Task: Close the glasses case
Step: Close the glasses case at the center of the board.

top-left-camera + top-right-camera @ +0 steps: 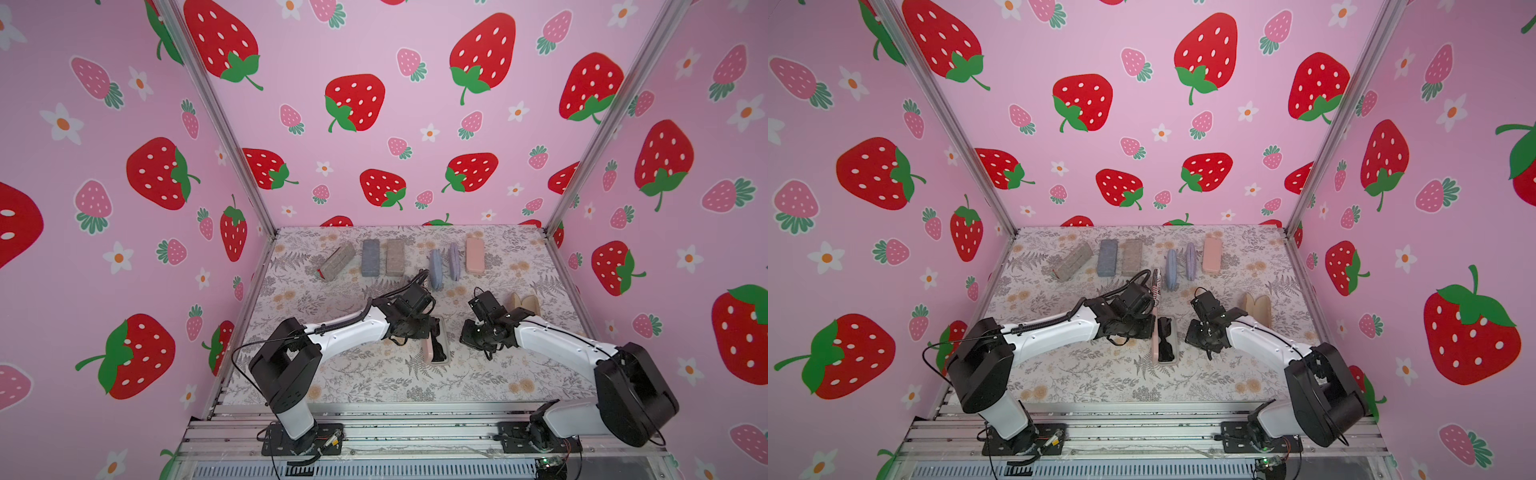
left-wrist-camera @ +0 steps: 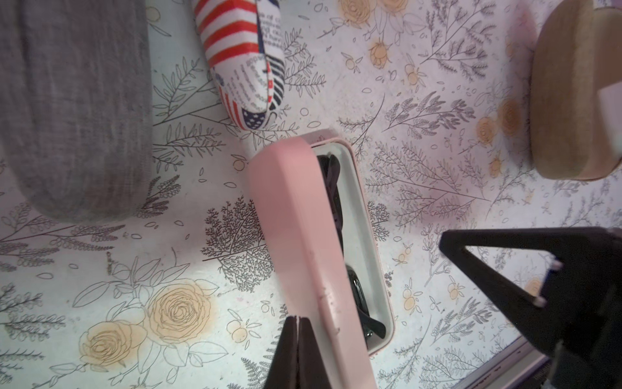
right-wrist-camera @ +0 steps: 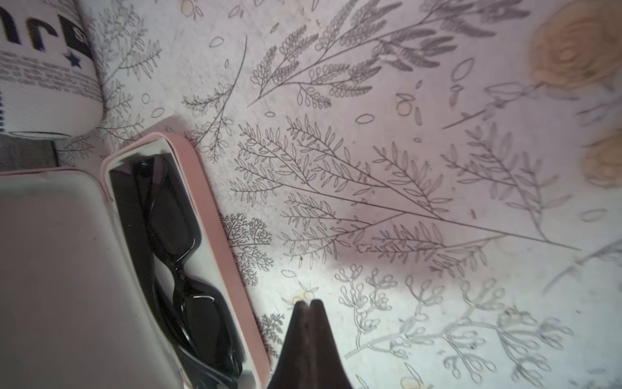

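Left gripper (image 2: 297,320) pinched together, empty, tips just beside the lid (image 2: 296,219) outer face; contact unclear. Right gripper (image 3: 309,303) also pinched together, empty, near the case (image 3: 215,215) rim. Case sits mid-frame in both top views (image 1: 1167,360), on the surface (image 1: 1100,374) between both grippers, lid raised, glasses (image 3: 175,229) inside.

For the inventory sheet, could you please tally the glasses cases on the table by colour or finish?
Pink: 2 (closed pink case, open pink case)
Felt: 4 (two grey felt cases, blue felt case, brown felt case)
Slim pouches: 2 (blue pouch, purple pouch)
Flag-print case: 1
Wood-look case: 1
Total: 10 cases
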